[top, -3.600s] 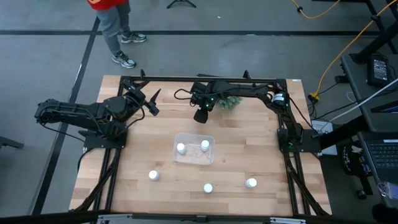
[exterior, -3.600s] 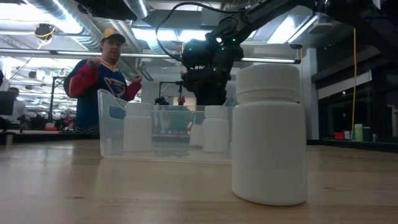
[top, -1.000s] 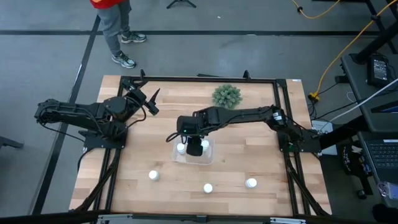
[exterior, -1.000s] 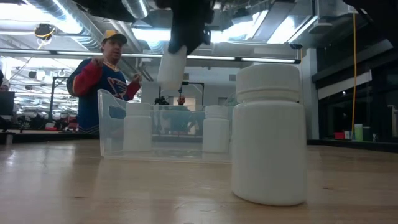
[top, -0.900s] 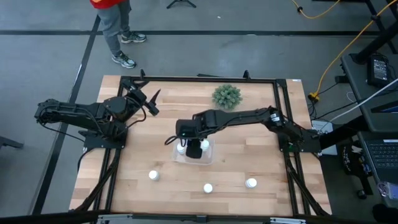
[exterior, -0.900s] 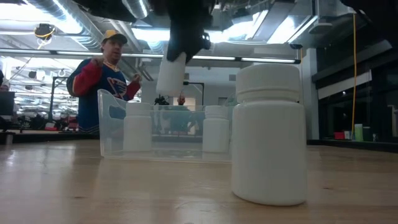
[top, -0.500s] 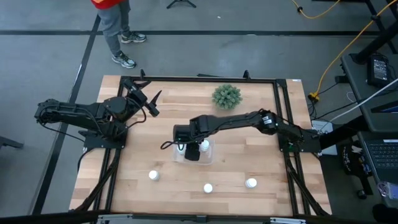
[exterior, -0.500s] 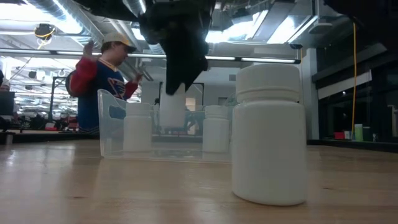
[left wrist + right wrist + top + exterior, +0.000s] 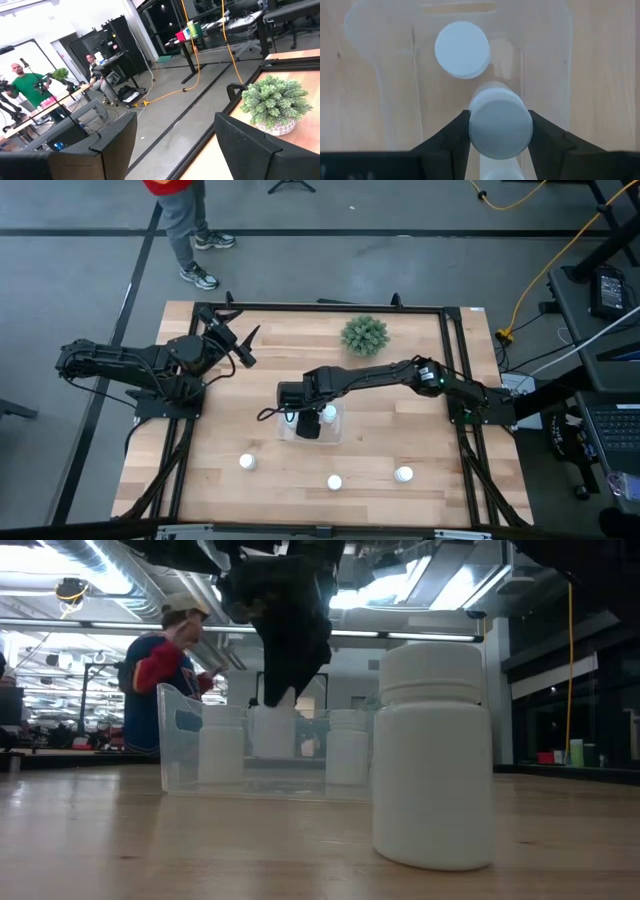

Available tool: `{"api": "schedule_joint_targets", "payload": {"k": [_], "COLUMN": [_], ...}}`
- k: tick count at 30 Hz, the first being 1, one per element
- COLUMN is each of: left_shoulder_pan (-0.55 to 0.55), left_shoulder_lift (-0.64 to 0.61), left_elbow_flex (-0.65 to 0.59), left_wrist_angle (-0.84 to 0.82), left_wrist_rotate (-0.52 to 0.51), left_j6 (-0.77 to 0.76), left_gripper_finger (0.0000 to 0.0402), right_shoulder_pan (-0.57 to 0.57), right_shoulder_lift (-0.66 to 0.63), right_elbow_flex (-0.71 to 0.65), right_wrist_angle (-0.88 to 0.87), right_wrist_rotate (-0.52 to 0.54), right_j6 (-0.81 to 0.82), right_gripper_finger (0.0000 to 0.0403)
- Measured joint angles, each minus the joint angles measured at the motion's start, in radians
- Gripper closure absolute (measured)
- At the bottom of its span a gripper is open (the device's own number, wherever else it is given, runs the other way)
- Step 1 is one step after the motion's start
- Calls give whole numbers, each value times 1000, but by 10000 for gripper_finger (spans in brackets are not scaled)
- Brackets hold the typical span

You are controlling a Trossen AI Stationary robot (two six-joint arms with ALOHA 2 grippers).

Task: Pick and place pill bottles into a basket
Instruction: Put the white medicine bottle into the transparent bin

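Observation:
My right gripper [image 9: 303,423] reaches down into the clear basket [image 9: 339,432] near the table's middle and is shut on a white pill bottle [image 9: 500,127]. In the low view the bottle [image 9: 273,730] stands upright behind the basket's wall [image 9: 180,755]. Two more bottles stand in the basket [image 9: 222,745] [image 9: 347,745]. Three bottles stand on the table nearer the front [image 9: 246,462] [image 9: 334,481] [image 9: 404,474]. My left gripper [image 9: 235,340] is open and empty, raised at the far left. My right gripper pinches the bottle's top end [image 9: 500,145] between its two fingers [image 9: 455,132], one on each side. The fingers come from above, pointing down. The bottle is upright, down inside the basket; whether its base touches the basket's floor I cannot tell.
A green spiky plant [image 9: 364,335] stands at the table's far edge and shows in the left wrist view [image 9: 272,102]. The nearest loose bottle fills the low view's right [image 9: 433,755]. A person [image 9: 160,660] stands beyond the table's far left corner.
My right gripper has gone down and a little toward the table's left edge, still shut on the bottle. The bottle, which hung above the basket's rim, is now down inside the basket, upright. The person behind has moved an arm.

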Motion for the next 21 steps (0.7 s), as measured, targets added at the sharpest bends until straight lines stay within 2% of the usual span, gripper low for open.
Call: {"api": "schedule_joint_targets", "payload": {"k": [21], "left_shoulder_pan": [0], "left_shoulder_lift": [0], "left_elbow_flex": [0], "left_wrist_angle": [1], "left_wrist_rotate": [-1], "left_j6": [-4], "left_gripper_finger": [140], "right_shoulder_pan": [-12], "right_shoulder_lift": [23], "right_elbow_flex": [0], "right_wrist_angle": [23], "right_wrist_rotate": [0], "right_j6": [-26], "right_gripper_finger": [242]}}
